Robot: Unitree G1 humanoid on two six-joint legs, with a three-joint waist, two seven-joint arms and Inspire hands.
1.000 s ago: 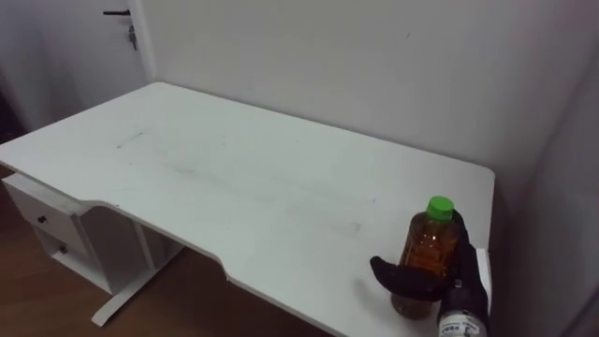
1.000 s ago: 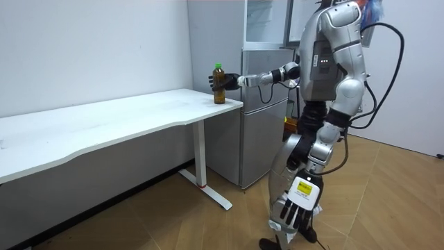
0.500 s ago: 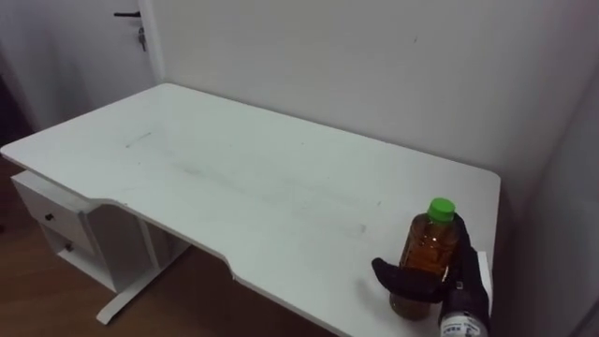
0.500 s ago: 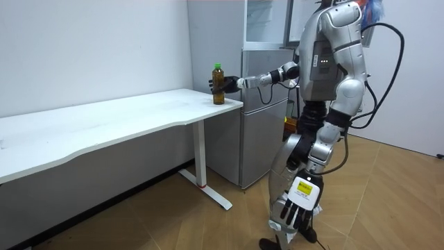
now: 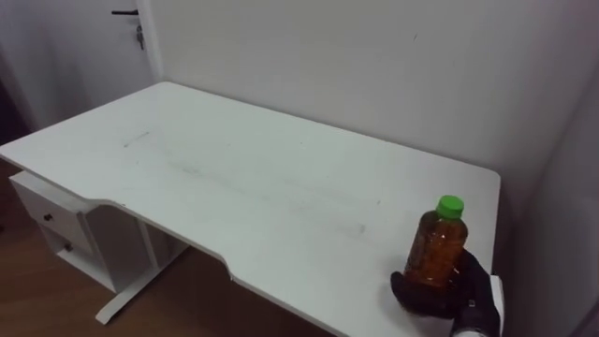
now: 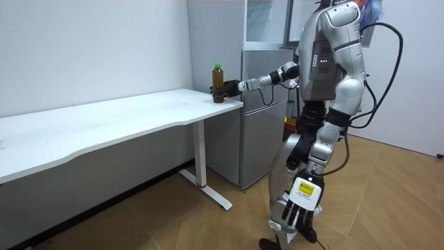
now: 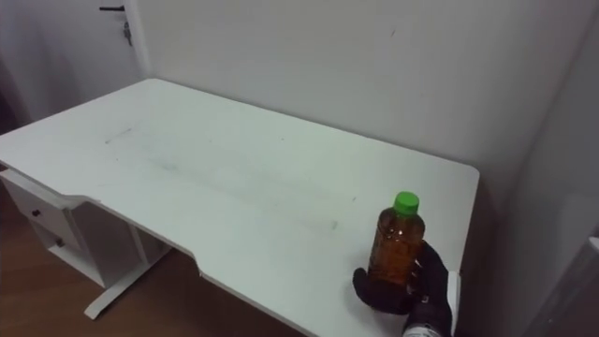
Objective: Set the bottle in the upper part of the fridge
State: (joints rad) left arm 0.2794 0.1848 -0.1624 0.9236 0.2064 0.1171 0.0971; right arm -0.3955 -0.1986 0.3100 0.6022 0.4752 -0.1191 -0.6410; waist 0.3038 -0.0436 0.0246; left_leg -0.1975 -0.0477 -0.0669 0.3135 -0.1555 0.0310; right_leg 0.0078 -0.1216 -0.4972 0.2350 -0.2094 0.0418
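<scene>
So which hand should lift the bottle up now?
The right hand: its fingers curl round the base of the bottle near the table's corner. The left hand hangs low beside the robot's leg, away from the table.

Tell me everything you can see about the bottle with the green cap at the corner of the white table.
The clear plastic bottle holds amber-brown liquid almost to its round green cap. It is closed and upright near the right front corner of the white table. The robot's black right hand is curled round its lower part; nothing else touches it.
</scene>
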